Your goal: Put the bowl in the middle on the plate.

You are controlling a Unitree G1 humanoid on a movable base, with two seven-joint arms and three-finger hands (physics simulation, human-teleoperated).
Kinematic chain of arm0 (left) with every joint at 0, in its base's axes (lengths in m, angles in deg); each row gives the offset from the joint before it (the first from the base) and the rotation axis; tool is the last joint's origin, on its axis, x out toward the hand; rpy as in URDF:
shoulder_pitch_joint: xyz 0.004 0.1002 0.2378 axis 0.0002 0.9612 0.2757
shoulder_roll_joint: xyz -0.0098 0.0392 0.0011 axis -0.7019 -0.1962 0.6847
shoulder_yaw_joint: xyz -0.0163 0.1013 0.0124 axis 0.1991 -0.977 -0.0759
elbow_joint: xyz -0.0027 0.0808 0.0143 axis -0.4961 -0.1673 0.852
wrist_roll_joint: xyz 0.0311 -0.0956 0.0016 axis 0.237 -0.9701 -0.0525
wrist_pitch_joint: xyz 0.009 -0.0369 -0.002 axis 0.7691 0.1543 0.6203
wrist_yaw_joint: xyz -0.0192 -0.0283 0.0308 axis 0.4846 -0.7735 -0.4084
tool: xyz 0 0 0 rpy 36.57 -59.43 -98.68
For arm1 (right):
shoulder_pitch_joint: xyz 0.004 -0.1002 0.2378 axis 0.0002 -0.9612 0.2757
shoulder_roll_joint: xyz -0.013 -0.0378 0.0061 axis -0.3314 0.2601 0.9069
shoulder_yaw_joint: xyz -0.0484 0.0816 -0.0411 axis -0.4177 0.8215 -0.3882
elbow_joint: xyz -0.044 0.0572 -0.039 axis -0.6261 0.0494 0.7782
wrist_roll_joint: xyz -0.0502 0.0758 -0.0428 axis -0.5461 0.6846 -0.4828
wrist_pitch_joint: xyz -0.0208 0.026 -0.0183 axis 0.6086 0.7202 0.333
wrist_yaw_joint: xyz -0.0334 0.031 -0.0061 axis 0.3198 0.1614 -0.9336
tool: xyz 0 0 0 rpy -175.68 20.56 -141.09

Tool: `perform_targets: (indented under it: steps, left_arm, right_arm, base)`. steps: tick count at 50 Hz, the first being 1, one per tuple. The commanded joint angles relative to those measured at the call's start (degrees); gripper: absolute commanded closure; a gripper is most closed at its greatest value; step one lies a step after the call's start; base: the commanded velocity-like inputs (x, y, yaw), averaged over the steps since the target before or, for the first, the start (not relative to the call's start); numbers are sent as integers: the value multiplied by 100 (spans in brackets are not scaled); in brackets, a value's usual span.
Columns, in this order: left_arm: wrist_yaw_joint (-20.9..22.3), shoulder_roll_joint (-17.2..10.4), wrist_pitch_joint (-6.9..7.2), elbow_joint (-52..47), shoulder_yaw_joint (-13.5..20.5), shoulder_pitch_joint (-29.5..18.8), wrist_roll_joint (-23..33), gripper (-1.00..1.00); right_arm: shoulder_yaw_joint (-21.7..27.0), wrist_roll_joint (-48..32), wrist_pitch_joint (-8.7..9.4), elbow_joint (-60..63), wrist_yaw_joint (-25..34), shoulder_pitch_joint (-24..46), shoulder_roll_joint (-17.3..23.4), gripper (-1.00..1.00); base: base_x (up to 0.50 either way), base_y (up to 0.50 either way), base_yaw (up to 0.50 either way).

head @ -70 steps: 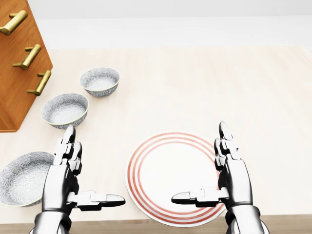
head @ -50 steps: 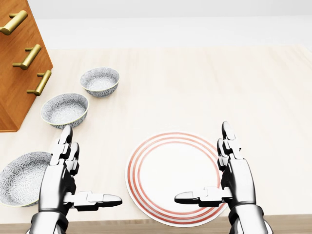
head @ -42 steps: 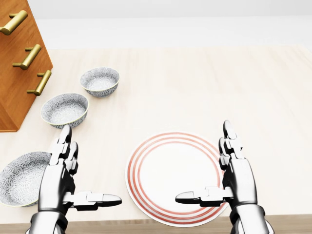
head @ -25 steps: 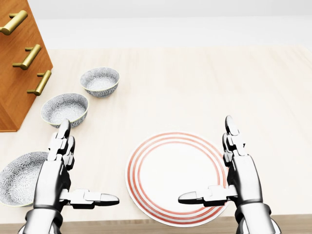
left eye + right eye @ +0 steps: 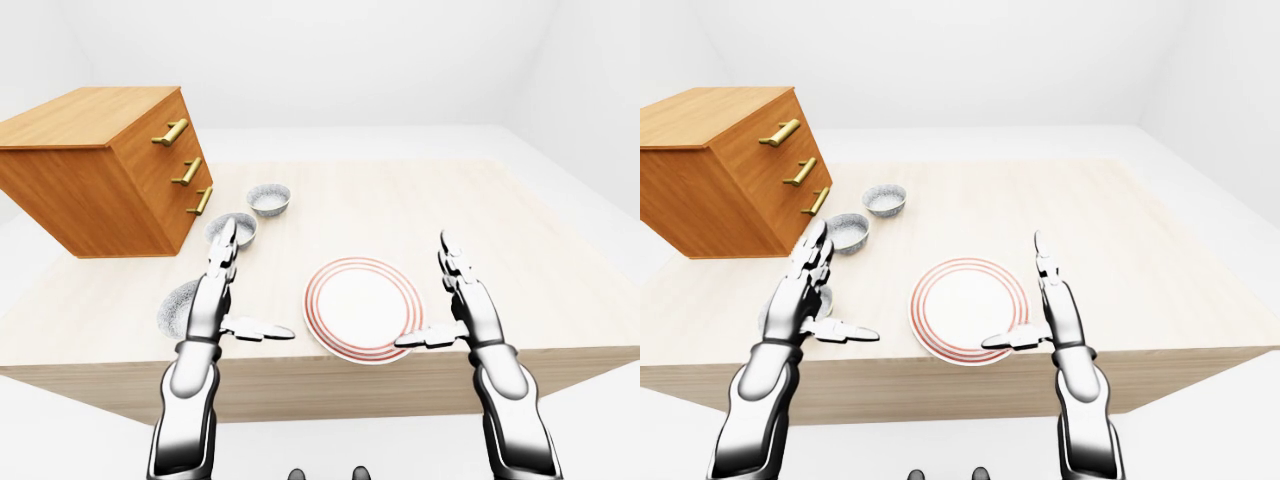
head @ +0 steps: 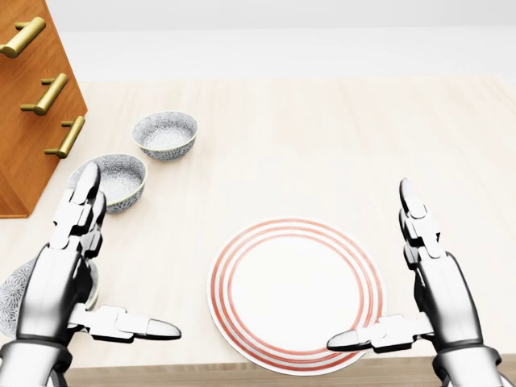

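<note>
**Both hands spread above the worktop, three bowls lined up to the left**

The pale wooden worktop (image 6: 322,137) carries a round white plate with red concentric rings (image 6: 294,294), which sits near the bottom edge in the head view, between the two arms. Nothing lies on the plate.

Three small grey patterned ceramic bowls run in a slanting line on the left. The far bowl (image 6: 165,134) sits highest in the head view. The middle bowl (image 6: 117,179) rests on the worktop just below and left of it, upright and apart from its neighbours. The near bowl (image 6: 10,298) shows at the lower left, partly hidden behind the left hand.

The silver left hand (image 6: 68,266) hangs above the worktop with its fingers (image 6: 81,201) stretched straight and its thumb pointing sideways toward the plate; it holds nothing. Its fingertips overlap the left rim of the middle bowl in the head view, but I cannot tell whether they touch it. The silver right hand (image 6: 435,282) is likewise spread flat and empty, standing beside the plate's right rim, its thumb reaching over the plate's lower edge.

A brown wooden drawer cabinet with three brass handles (image 5: 110,165) stands at the left, upright, its drawer face turned toward the far and middle bowls and close beside them.
</note>
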Motion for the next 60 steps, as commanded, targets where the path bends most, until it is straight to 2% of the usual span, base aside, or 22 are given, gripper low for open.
perform_targets:
  steps: [1,14,17,21,30,42,46,49,60]
  left_arm:
    - [379,-56,0,-370,217,96,140,-100]
    - [412,-39,0,-272,395,202,108,-100]
    - [537,10,0,-739,279,381,105,-100]
    - [600,34,0,-817,222,438,178,-100]
    - [787,31,0,-816,338,560,218,-100]
    - [802,98,0,-937,277,686,311,-100]
    - [809,69,0,-818,261,612,347,-100]
    - [812,79,0,-902,253,600,356,-100]
    - [769,68,0,-680,275,620,334,-100]
  right_arm:
    - [515,-304,0,476,646,-240,93,-100]
    - [1180,-625,0,400,1214,-303,185,-100]
    - [1337,-540,0,585,1388,-267,227,-100]
    - [1466,-603,0,588,1528,-281,266,-100]
    - [1812,-717,0,864,1995,-229,378,-100]
    - [2264,-700,0,1038,2326,-253,462,-100]
    - [2663,-629,0,1156,2587,-287,560,-100]
    - [3158,-523,0,1098,2829,-427,618,-100]
    - [3754,-361,0,1003,2892,-564,526,-100]
  base:
    - [0,0,0]
    - [0,0,0]
    - [0,0,0]
    - [0,0,0]
    - [0,0,0]
    - [0,0,0]
    - [0,0,0]
    - [0,0,0]
    - [0,0,0]
